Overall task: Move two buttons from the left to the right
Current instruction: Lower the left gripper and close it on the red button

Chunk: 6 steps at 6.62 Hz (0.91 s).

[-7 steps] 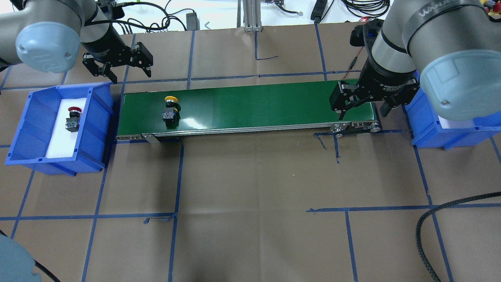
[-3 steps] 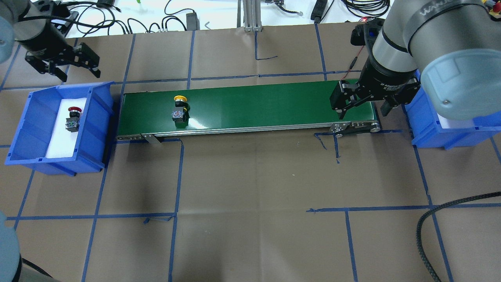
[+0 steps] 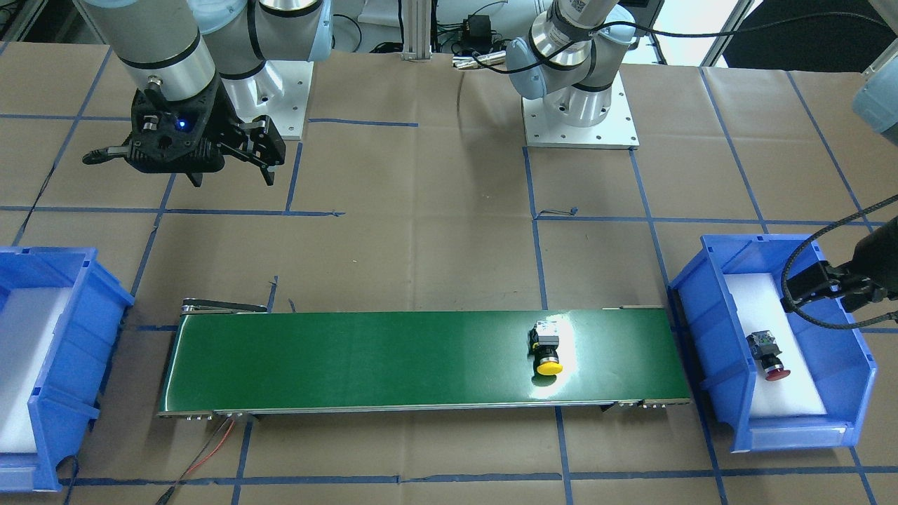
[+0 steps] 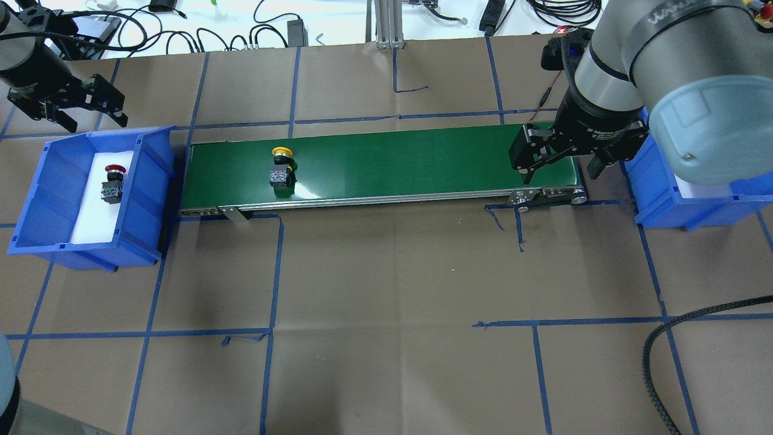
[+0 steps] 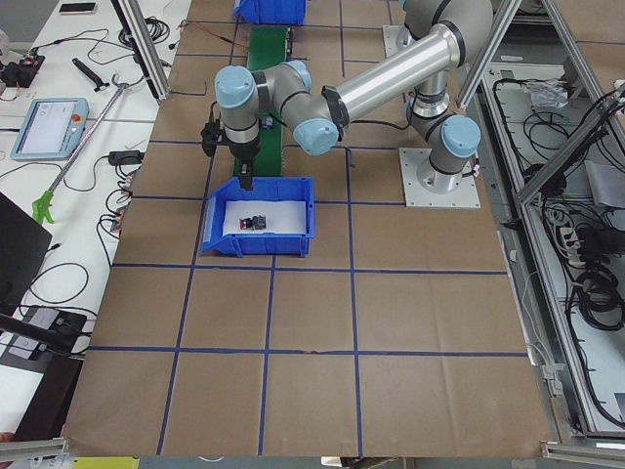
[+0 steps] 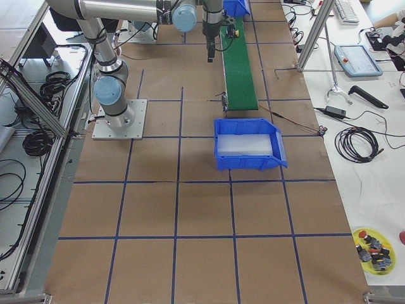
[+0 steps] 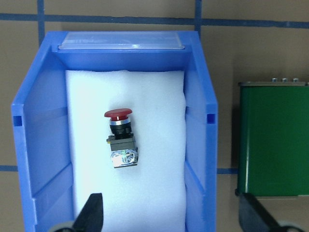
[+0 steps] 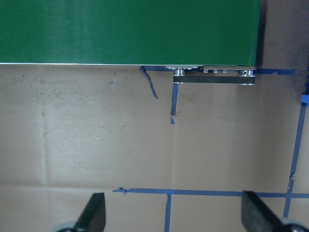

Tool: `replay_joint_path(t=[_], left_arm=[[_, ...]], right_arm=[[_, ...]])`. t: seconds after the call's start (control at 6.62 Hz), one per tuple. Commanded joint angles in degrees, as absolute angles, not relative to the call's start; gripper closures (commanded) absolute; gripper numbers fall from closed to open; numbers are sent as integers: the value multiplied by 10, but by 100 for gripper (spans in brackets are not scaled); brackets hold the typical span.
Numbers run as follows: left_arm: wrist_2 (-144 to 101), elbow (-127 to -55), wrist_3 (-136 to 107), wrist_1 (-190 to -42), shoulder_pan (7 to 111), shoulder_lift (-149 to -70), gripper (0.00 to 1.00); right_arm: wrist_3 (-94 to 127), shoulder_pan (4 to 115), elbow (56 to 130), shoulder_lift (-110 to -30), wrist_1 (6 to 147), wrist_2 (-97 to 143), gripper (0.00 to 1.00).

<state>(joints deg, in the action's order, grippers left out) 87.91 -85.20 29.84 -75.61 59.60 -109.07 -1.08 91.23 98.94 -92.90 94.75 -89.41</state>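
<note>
Jaws apart on both, nothing held. Left gripper (image 4: 96, 119) hangs by far edge of left blue bin (image 4: 36, 199); right gripper (image 4: 561, 175) over the belt's (image 4: 392, 163) right end. Red button (image 4: 113, 181) lies on white foam (image 7: 154, 96) in that bin. Yellow button (image 4: 281, 166) lies on belt, nr its left end.

This is a robotics lab laid out as a test cell. A left arm (image 3: 565, 38) and a right arm (image 3: 151, 49) stand bolted through white base plates (image 3: 581, 133) to a surface (image 4: 386, 272) that is covered in brown paper and gridded with blue tape (image 4: 276, 272). Aluminium framing (image 6: 316, 35) surrounds it. Teach pendants (image 5: 44, 129) lie on side benches, loose cables (image 4: 646, 356) trail about, and a small green conveyor (image 4: 392, 163) sits between blue parts bins (image 4: 145, 199).
</note>
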Motion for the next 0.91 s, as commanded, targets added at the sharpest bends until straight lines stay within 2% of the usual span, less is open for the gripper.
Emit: replay_joint_path(t=[0.0,0.45,0.76], left_arm=[[878,-854,323,-730,571,-1132,1],[877,-873,338,-673,569,-1167,1],[877,-931,337,-589,572,-1166,1]], right_arm=[[-11,912,990,-929,947,-895,0],[-12,911,991,-929,947,-895,0],[-11,911,991,-929,947,-895,0]])
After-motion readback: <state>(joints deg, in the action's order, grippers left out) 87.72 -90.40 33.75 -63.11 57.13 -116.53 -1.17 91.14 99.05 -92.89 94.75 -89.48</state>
